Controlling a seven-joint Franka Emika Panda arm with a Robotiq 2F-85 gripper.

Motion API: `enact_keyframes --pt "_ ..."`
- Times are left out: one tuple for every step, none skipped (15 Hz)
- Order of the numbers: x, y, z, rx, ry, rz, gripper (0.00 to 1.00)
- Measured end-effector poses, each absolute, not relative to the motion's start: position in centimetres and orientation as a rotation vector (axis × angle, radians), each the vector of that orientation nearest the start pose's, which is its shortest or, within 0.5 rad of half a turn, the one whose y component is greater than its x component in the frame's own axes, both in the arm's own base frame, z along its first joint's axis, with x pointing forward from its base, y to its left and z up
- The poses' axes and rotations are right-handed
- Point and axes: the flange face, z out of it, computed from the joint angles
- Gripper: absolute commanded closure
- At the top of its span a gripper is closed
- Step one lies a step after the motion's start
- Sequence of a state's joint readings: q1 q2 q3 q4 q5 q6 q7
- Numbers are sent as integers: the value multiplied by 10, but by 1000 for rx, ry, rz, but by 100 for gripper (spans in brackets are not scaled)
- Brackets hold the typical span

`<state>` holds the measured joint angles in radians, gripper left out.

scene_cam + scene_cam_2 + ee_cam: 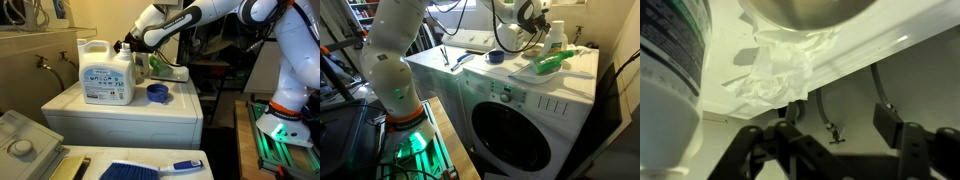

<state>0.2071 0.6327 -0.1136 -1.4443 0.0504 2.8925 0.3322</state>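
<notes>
My gripper (840, 125) stands open, and between its jaws I see only the wall behind the washer. A crumpled white tissue (770, 70) lies on the back edge of the white washer top (880, 45), just ahead of the left finger (790, 130) and apart from it. A white bottle with a green label stands right beside the tissue. In both exterior views the gripper (128, 45) (535, 20) hangs over the rear of the washer, behind the jug (107, 75) (557, 38). The tissue shows in the second of those views.
A blue cap (157, 93) (495, 57) and a green object (165, 70) (552, 62) lie on the washer top. Hoses and a valve (830, 135) run down the wall behind. A blue brush (150, 168) lies on the near counter. A rounded grey object (810, 10) sits beyond the tissue.
</notes>
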Motion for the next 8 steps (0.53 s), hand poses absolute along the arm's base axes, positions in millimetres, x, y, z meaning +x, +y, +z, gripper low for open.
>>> enact_keyframes --pt "761 93 419 -2744 340 -1145 0" --pt "759 95 419 -2760 378 -1093 0" --pt "756 97 419 -2780 423 -1027 0" --pt "753 99 420 -2796 464 -965 0" --pt "749 99 422 -2812 509 -898 0" --pt "745 99 424 -2830 553 -827 0" --pt "740 98 424 -2847 596 -758 0" --pt "736 96 423 -2862 640 -692 0"
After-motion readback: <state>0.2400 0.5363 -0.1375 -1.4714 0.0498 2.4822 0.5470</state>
